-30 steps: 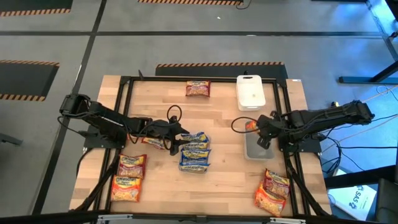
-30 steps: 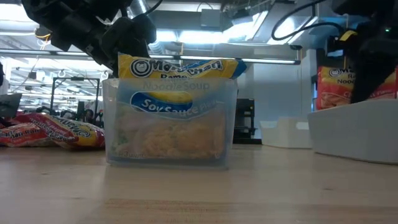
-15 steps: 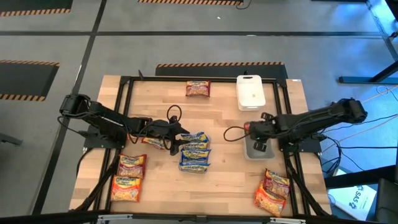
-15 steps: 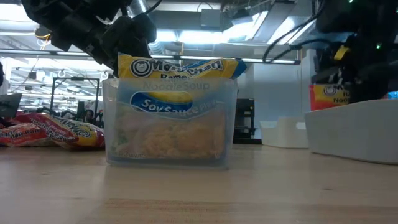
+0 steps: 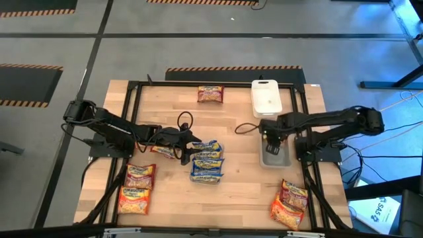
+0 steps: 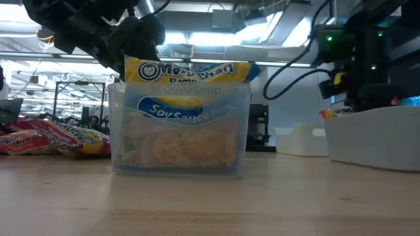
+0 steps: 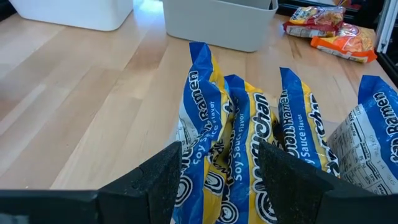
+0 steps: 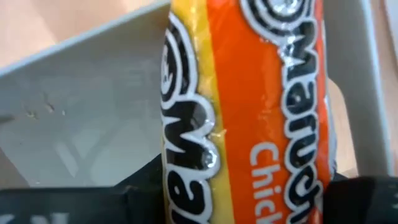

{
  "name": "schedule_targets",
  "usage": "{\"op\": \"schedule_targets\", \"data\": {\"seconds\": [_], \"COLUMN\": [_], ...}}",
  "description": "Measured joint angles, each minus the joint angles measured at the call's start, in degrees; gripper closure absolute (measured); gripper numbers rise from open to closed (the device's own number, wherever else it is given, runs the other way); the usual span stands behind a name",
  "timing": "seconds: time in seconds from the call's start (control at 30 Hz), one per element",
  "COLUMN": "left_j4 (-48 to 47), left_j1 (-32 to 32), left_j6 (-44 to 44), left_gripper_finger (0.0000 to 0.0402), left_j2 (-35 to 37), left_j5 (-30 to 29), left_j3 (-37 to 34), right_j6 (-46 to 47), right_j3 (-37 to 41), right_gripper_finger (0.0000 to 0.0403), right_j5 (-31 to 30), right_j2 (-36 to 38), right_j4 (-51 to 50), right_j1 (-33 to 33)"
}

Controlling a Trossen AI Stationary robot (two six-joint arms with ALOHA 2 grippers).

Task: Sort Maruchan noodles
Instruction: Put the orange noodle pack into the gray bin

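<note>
An orange packet (image 8: 249, 112) is held between the right gripper's (image 5: 272, 140) partly closed fingers, over the grey bin (image 5: 275, 158). Left of the bin, blue packets (image 5: 206, 160) stand in a clear container; the left gripper (image 5: 188, 151) is parked beside them, fingers apart and empty. More packets (image 5: 289, 201) lie nearer than the bin.

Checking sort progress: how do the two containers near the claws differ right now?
The container near the left claw is packed with blue-and-yellow packets standing on edge; the container under the right claw looks nearly empty, with one orange packet in that claw going in. The left claw is open beside its container; the right grips. Both containers are rectangular and upright.
</note>
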State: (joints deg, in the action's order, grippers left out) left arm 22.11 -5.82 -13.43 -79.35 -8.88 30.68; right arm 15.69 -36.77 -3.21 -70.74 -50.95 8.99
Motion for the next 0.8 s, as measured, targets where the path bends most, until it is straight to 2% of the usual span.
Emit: {"op": "schedule_targets", "data": {"seconds": [0.2, 0.37, 0.67, 0.8], "left_j4": [0.0, 0.0, 0.0, 0.0], "left_j1": [0.0, 0.0, 0.0, -0.4], "left_j6": [0.0, 0.0, 0.0, 0.0], "left_gripper_finger": [0.0195, 0.0195, 0.0195, 0.0195], "left_j2": [0.0, 0.0, 0.0, 0.0], "left_j5": [0.0, 0.4, 1.0, 1.0], "left_j3": [0.0, 0.0, 0.0, 0.0], "right_j6": [0.5, 1.8, 2.3, 3.4], "right_j3": [0.0, 0.0, -0.1, -2.3], "right_gripper_finger": [0.0251, 0.0239, 0.0148, 0.0129], "right_j5": [-2.5, -4.5, -4.9, -5.0], "right_j2": [0.0, 0.0, 0.0, 0.0], "right_j4": [0.0, -0.1, -0.7, -5.6], "right_j1": [4.5, 5.0, 4.9, 4.9]}}
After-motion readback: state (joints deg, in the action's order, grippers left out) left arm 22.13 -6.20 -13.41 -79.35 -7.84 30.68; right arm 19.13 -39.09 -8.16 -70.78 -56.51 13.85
